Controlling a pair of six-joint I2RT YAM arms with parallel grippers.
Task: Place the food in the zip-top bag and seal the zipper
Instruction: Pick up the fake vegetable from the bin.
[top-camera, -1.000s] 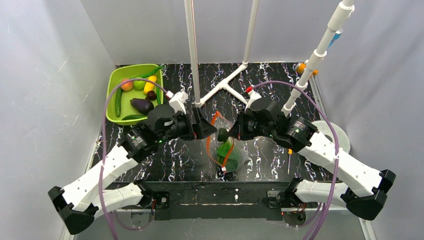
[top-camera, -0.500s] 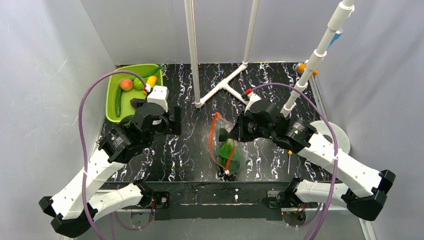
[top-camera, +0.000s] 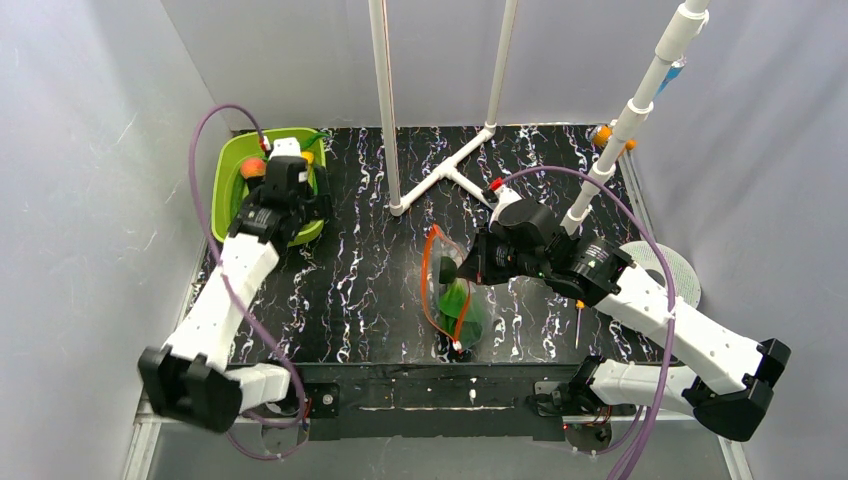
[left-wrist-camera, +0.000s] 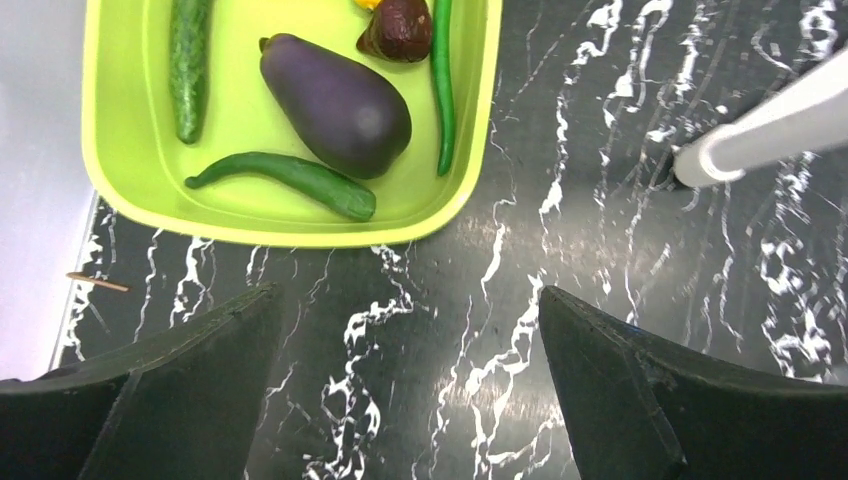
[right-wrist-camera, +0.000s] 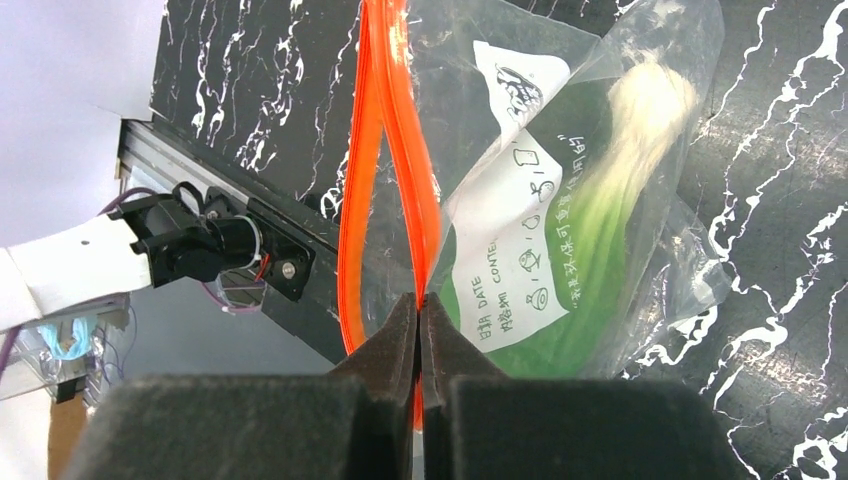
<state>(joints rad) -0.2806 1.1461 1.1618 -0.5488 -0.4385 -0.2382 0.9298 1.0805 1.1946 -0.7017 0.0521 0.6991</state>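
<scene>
Black marbled table (top-camera: 370, 290) under both my claws. Lime-green tray (left-wrist-camera: 130, 150) just ahead of left claw (left-wrist-camera: 408, 300); jaws spread wide, nothing held. Zip-top bag (right-wrist-camera: 520, 200) ahead of right claw (right-wrist-camera: 420, 310); jaws pinched tight on orange zipper (right-wrist-camera: 375, 120) at bag mouth. Leafy green vegetable (right-wrist-camera: 600, 230) inside bag, ahead-right of fingertips. Eggplant (left-wrist-camera: 335, 105) in tray, ahead of left claw. Green pod (left-wrist-camera: 290, 180) touching eggplant, nearer claw.

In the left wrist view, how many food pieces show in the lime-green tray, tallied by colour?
Green: 3, a bumpy cucumber, a smooth curved pod, a thin long bean
Dark purple: 1, a glossy eggplant
Dark maroon: 1, a round piece cut by the top edge
Yellow: 1, a sliver at the top edge
Total: 6
</scene>
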